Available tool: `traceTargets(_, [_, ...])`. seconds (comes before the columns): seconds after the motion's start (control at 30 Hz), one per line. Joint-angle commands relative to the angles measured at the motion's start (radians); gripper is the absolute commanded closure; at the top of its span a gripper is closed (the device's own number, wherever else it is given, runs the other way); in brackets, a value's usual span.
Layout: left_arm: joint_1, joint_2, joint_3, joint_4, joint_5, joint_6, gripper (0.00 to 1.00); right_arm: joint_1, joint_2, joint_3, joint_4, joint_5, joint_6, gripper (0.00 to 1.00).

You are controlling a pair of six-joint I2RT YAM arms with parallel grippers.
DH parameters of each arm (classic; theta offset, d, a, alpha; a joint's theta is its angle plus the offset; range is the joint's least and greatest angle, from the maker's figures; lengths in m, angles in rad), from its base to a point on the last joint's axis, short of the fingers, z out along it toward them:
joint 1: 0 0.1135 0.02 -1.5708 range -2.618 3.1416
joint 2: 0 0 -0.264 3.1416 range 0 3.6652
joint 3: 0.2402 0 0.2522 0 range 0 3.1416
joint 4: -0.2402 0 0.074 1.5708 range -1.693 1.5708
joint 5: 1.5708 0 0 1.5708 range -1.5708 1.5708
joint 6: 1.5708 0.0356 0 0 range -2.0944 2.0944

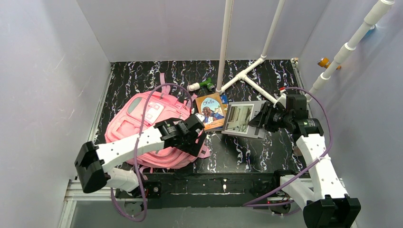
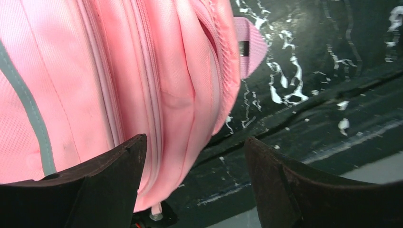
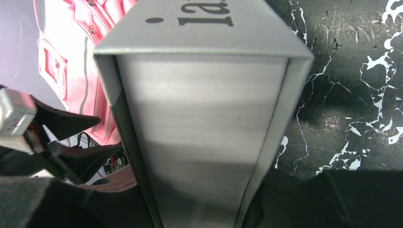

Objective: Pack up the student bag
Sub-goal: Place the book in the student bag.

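Observation:
The pink student bag [image 1: 142, 118] lies on the black marbled table at the left; its side with a grey strip fills the left wrist view [image 2: 119, 80], and it shows at the left of the right wrist view [image 3: 62, 61]. My left gripper [image 1: 196, 137] is open at the bag's near right edge, its fingers [image 2: 114, 175] astride the bag's seam, holding nothing. My right gripper [image 1: 259, 121] is shut on a grey book [image 1: 242, 119], holding it by its right end above the table; the book's edge fills the right wrist view [image 3: 199, 118]. A colourful paperback [image 1: 210, 112] lies between bag and grey book.
A white and green item [image 1: 200, 86] lies behind the paperback. White pipe frame [image 1: 247, 73] stands on the table at the back right. Grey walls enclose left, back and right. A pink strap [image 2: 249, 45] pokes out from the bag.

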Motion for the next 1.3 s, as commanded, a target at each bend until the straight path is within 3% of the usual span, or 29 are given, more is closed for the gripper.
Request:
traceTargets(0.0, [-0.027,0.071,0.052,-0.03,-0.144,0.038,0.28,-0.002,-0.034,0.0,0.002,-0.021,-0.026,0.92])
traceTargets(0.13, [-0.034,0.13,0.056,-0.003,-0.154,0.06,0.37,-0.002,-0.048,-0.03,0.018,-0.05,-0.006,0.91])
traceTargets(0.27, [-0.034,0.165,0.062,0.016,-0.175,0.085,0.56,-0.002,-0.058,-0.053,0.043,-0.074,0.009,0.91])
traceTargets(0.4, [-0.034,0.196,0.061,0.013,-0.182,0.089,0.68,-0.002,-0.063,-0.057,0.038,-0.09,0.01,0.91])
traceTargets(0.47, [-0.038,0.209,0.056,0.013,-0.187,0.09,0.67,-0.002,-0.067,-0.066,0.045,-0.1,0.013,0.91])
traceTargets(0.57, [-0.046,0.227,0.059,0.007,-0.182,0.09,0.56,-0.002,-0.066,-0.074,0.048,-0.109,0.015,0.91])
traceTargets(0.67, [-0.052,0.241,0.063,0.005,-0.189,0.097,0.56,-0.002,-0.068,-0.087,0.067,-0.13,0.029,0.91])
traceTargets(0.73, [-0.052,0.244,0.068,-0.002,-0.2,0.106,0.67,-0.002,-0.068,-0.094,0.078,-0.146,0.039,0.91])
traceTargets(0.87, [-0.052,0.223,0.097,-0.032,-0.249,0.114,1.0,-0.002,-0.069,-0.093,0.073,-0.175,0.042,0.91])
traceTargets(1.1, [-0.052,0.052,0.174,-0.105,-0.347,0.163,1.0,-0.002,-0.068,-0.045,0.043,-0.249,0.03,0.92])
traceTargets(1.27, [-0.052,-0.089,0.219,-0.12,-0.38,0.236,1.0,0.001,-0.088,-0.089,0.246,-0.425,0.243,0.92])
